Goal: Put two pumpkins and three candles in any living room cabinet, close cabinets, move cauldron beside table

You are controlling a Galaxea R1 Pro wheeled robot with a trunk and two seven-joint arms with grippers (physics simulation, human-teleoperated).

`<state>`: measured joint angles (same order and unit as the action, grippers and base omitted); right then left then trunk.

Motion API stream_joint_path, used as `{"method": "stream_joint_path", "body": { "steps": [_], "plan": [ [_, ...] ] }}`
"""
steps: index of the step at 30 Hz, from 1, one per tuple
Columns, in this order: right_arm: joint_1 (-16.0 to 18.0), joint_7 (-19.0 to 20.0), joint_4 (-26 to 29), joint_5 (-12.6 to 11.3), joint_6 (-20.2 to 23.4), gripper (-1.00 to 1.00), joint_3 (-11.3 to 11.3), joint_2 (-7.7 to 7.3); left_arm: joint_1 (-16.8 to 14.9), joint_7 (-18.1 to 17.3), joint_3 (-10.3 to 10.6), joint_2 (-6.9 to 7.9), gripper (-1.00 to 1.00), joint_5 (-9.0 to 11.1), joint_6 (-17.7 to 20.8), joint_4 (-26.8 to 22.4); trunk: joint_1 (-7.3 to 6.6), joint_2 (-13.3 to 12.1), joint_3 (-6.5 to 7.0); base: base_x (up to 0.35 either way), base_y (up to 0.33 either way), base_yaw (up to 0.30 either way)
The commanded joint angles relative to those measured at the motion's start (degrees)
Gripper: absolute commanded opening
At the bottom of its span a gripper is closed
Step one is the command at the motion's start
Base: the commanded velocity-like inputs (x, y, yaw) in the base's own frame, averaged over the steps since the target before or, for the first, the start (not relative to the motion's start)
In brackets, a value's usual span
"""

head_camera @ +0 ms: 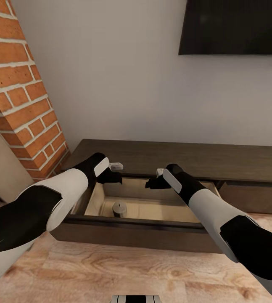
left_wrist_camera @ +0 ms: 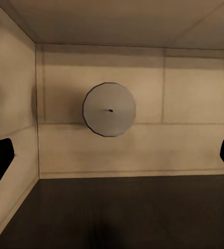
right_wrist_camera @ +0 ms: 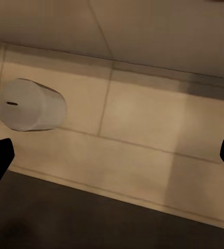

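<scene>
Candle [head_camera: 119, 208] sitting upright inside the cabinet's [head_camera: 186, 158] pulled-out drawer.
Both pincers, left [left_wrist_camera: 112, 155] and right [right_wrist_camera: 112, 155], are hovering over it, fingers apart; brick pillar [head_camera: 22, 97] is flanking the wood floor [head_camera: 110, 269].

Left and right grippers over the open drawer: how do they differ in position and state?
The left gripper hangs directly above the candle, seeing its top face-on; the right gripper hangs further along the drawer, seeing the candle obliquely, off to one side. Both are open, empty, and point down into the drawer.
</scene>
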<state>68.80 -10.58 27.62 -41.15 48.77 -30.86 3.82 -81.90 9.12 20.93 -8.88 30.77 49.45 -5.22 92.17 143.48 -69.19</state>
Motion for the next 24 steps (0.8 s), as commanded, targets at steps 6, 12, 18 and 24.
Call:
{"method": "stream_joint_path", "body": {
  "steps": [6,12,18,24],
  "plan": [
    [0.03,-0.49,0.06,-0.60,0.10,1.00,-0.34,-0.04,-0.01,0.46,0.26,0.00,1.00,0.61,0.24,-0.06,-0.16,-0.07,1.29,0.000,0.000,0.000],
    [0.03,-0.49,0.06,-0.60,0.10,1.00,-0.34,-0.04,-0.01,0.46,0.30,0.00,1.00,0.61,0.29,-0.05,-0.31,-0.15,2.61,0.000,0.000,0.000],
    [0.06,-0.49,0.06,-0.60,-0.23,1.00,-0.34,-0.04,-0.01,0.54,0.26,0.01,1.00,0.54,0.28,-0.05,-0.47,-0.23,3.94,0.000,0.000,0.000],
    [0.02,-0.49,0.06,-0.54,-0.25,1.00,-0.42,-0.04,-0.01,0.60,0.26,0.17,1.00,0.52,0.13,-0.05,-1.59,-2.25,5.06,0.000,0.000,0.000]
  ]
}}
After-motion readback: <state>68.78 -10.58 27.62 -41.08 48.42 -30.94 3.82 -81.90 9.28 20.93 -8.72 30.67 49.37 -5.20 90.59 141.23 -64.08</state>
